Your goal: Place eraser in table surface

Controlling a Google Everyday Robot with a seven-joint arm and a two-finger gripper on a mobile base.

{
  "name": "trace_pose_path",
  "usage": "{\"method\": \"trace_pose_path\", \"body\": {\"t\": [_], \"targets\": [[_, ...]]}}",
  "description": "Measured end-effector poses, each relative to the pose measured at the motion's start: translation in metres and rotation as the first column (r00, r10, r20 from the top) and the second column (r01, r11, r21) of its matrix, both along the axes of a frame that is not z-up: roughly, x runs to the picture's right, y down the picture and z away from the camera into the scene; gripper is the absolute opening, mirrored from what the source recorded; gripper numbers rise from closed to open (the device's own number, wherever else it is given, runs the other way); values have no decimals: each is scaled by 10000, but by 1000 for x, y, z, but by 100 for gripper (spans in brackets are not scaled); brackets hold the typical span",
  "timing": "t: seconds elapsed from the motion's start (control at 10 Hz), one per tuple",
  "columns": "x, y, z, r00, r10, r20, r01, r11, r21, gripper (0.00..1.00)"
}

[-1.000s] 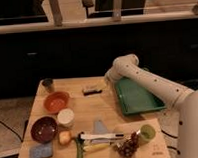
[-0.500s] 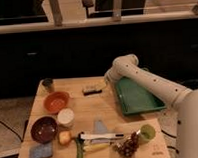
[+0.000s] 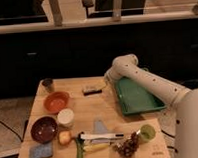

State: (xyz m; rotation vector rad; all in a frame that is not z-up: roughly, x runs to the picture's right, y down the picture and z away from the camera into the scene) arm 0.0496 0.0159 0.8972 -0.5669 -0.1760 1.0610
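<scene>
**Arm and gripper.** The white arm reaches in from the right and bends above the far end of the green tray (image 3: 136,95). The gripper (image 3: 109,79) sits at the tray's far left corner, just right of the eraser (image 3: 93,89). Whether it is open or closed cannot be told; contact with the eraser cannot be told either.

**Task item.** The eraser lies flat on the table surface (image 3: 89,111), near the far edge, between the small dark cup (image 3: 47,84) and the tray.

**Containers.**
- Green tray: right side of the table; its floor shows plain green along its length.
- Orange bowl (image 3: 56,101): left of centre; interior shows only orange.
- Dark red bowl (image 3: 43,129): nearer the front left; interior dark, contents cannot be told.
- White cup (image 3: 65,117): between the two bowls, to their right; contents cannot be told.
- Green cup (image 3: 147,132): front right, beside a bunch of grapes (image 3: 127,146).

**Loose items.** A blue-grey pad (image 3: 40,152) lies at the front left corner. A white-handled tool (image 3: 100,137) lies near the front edge.
</scene>
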Motion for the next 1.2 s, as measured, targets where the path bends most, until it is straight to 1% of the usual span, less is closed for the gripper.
{"method": "trace_pose_path", "body": {"t": [1.2], "targets": [[-1, 2, 5, 9986, 491, -215, -498, 9982, -341, 80]]}}
